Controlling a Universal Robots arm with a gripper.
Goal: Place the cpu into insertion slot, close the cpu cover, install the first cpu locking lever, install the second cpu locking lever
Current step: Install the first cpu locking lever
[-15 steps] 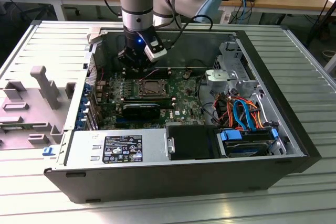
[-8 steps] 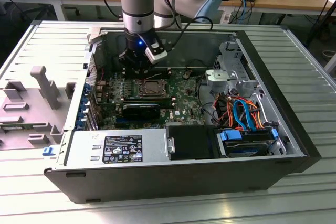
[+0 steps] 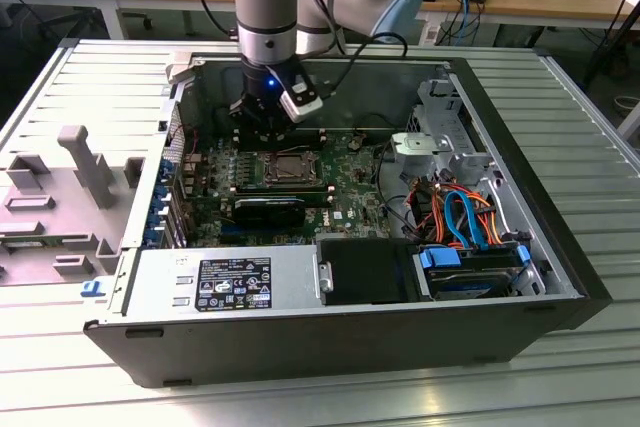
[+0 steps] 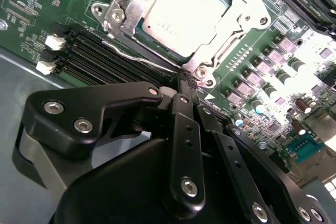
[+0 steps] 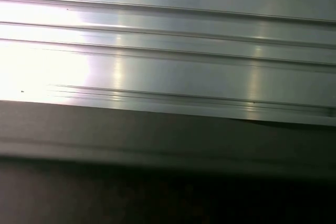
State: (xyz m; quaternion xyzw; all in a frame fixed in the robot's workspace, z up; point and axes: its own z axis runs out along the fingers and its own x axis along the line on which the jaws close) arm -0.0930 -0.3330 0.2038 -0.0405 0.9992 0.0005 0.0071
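The cpu [image 4: 181, 11], a flat chip with a silver-grey top, lies in the insertion slot [image 3: 290, 167] on the green board. The cpu cover [image 4: 126, 17], a metal frame with a square window, lies down around the chip. A thin wire locking lever [image 4: 134, 56] runs along the socket's side next to the memory slots. My gripper [image 4: 182, 80] is shut, its tips close together at the socket's corner where that lever ends. In the exterior view the gripper [image 3: 262, 127] hangs inside the open computer case, just behind the socket.
Black memory slots [image 4: 100, 51] lie beside the socket. A power supply [image 3: 225, 282] fills the case's front. A blue-framed drive [image 3: 470, 267] and orange and blue cables [image 3: 460, 212] sit on the exterior view's right. Grey fixtures [image 3: 85, 162] stand on the ribbed metal table [image 5: 168, 66].
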